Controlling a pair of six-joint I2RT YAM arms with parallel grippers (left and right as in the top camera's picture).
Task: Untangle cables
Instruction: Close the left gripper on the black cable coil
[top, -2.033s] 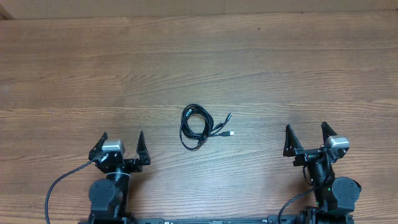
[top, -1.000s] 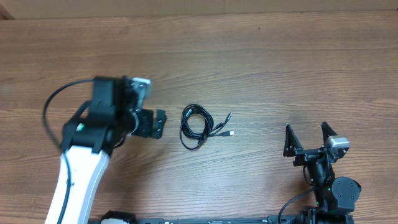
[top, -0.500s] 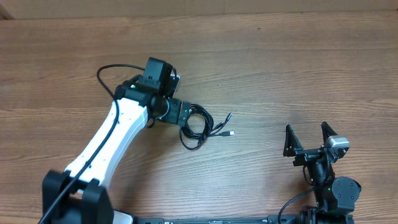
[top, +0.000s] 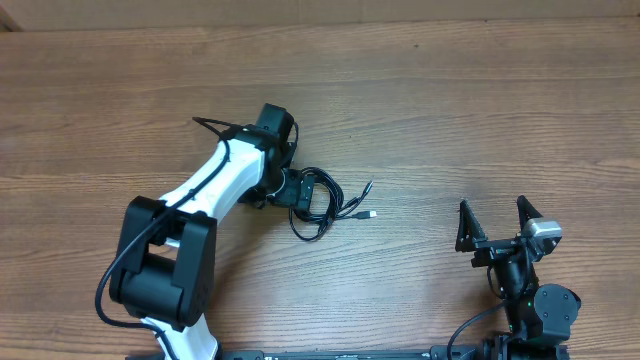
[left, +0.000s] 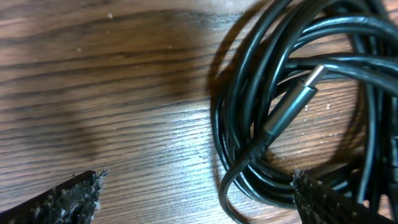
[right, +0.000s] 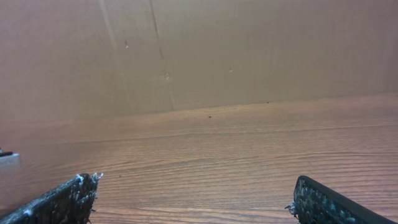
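The wooden table (top: 480, 110) fills the overhead view, with a plain brown wall (right: 249, 50) rising at its far edge, as the right wrist view shows.

The left arm (top: 215, 185), white with black joints, extends from the near left toward the middle of the table. The right arm (top: 530, 290) sits folded at the near right edge, well apart from everything else.

The left gripper (top: 302, 190) hangs low over the left side of the cables (left: 239, 93). Its jaws are spread wide with nothing clamped. In the left wrist view one fingertip (left: 68, 196) is over bare wood. The other is at the edge of the bundle, and I cannot tell whether it touches the cords. The left curve of the coil lies between the two.

The right gripper (top: 493, 228) points toward the far side. Its jaws are also wide apart and empty, with only bare table and wall ahead of them.

The cables lie near the middle of the table as a loose black coil of several overlapping loops.

Two ends stick out to the right of the coil: a dark plug (top: 368, 186) and, just nearer, a silver-tipped plug (top: 368, 214). A third plug (left: 292, 99), dark grey with a silver tip, lies slantwise inside the coil across its strands.
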